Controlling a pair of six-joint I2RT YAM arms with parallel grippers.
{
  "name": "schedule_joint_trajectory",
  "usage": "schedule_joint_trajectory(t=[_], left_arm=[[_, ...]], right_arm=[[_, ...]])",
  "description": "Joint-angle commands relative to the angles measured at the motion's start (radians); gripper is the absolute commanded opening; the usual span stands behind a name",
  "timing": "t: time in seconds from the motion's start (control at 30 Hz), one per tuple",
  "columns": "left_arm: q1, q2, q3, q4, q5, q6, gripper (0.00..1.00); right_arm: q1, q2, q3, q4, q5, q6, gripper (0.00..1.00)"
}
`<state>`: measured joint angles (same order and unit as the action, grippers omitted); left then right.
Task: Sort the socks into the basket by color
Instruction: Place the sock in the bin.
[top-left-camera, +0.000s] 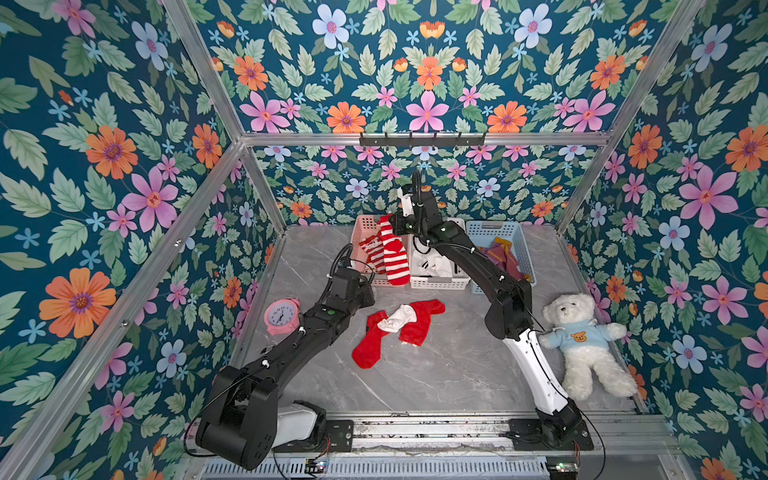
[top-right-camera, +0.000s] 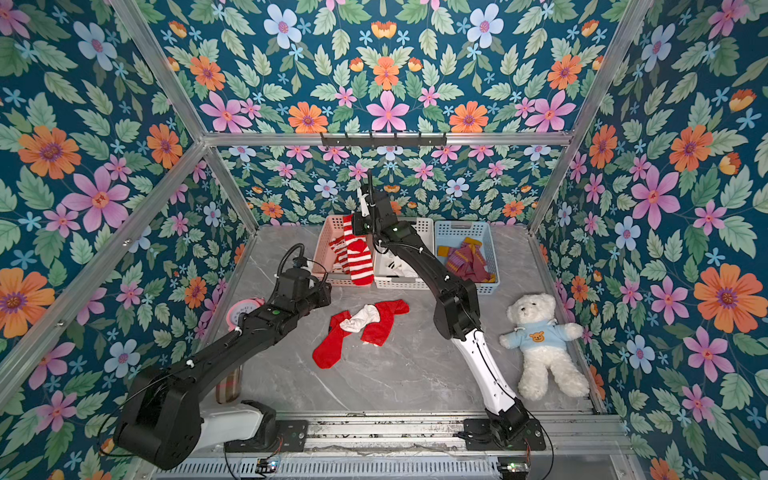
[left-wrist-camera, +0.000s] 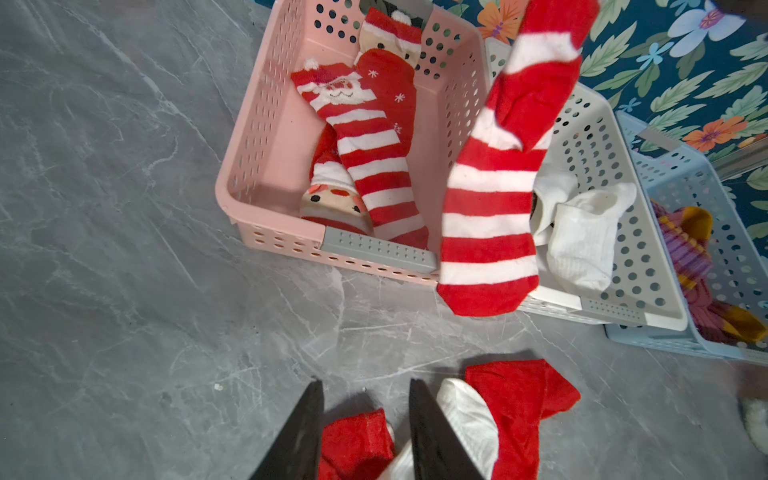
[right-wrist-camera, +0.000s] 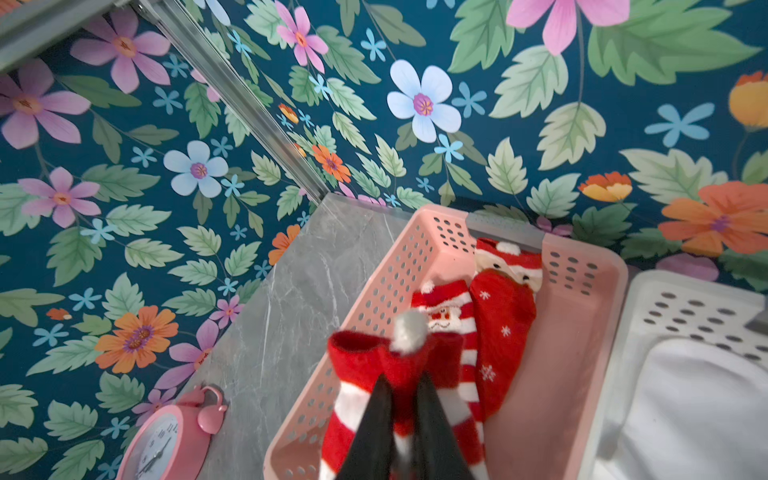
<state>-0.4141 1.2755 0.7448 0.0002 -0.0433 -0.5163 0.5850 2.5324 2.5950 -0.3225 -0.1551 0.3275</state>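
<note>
A red-and-white striped sock hangs by its cuff over the pink basket, with my right gripper shut on it. Santa socks lie inside that basket. On the table, two plain red socks lie with a white sock across them. My left gripper hovers open just above them; one red sock shows between its fingers and the white sock lies beside them.
The white basket holds white socks. The blue basket holds maroon socks with mustard toes. A pink alarm clock stands at the left and a white bear lies at the right. A plaid case stands behind the left arm.
</note>
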Motion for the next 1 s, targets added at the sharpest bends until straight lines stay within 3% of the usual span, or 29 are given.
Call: schedule_joint_trajectory(t=[0.0,0.43,0.5,0.57,0.63,0.8,0.97], left_arm=[[-0.002,-0.008,-0.003,-0.003,-0.009,-0.012,0.38],[-0.002,0.015,0.001,0.0,-0.007,-0.011,0.38],[-0.002,0.019,0.003,0.001,-0.006,-0.011,0.38],[-0.002,0.023,0.005,0.003,-0.005,-0.013,0.38],[-0.002,0.028,0.005,0.004,-0.003,-0.013,0.38],[-0.002,0.028,0.008,0.011,0.002,-0.015,0.38],[-0.002,0.031,0.01,0.017,-0.008,-0.01,0.38]], right_arm=[[-0.015,0.025,0.021,0.085,-0.054,0.049,0.15],[-0.034,0.106,0.021,0.144,-0.08,0.123,0.18],[-0.035,0.115,0.021,0.146,-0.081,0.129,0.25],[-0.036,0.123,0.023,0.147,-0.083,0.131,0.43],[-0.038,0.129,0.025,0.141,-0.078,0.134,0.52],[-0.041,0.089,-0.009,0.132,-0.08,0.122,0.54],[-0.04,-0.07,-0.226,0.185,-0.086,0.093,0.54]])
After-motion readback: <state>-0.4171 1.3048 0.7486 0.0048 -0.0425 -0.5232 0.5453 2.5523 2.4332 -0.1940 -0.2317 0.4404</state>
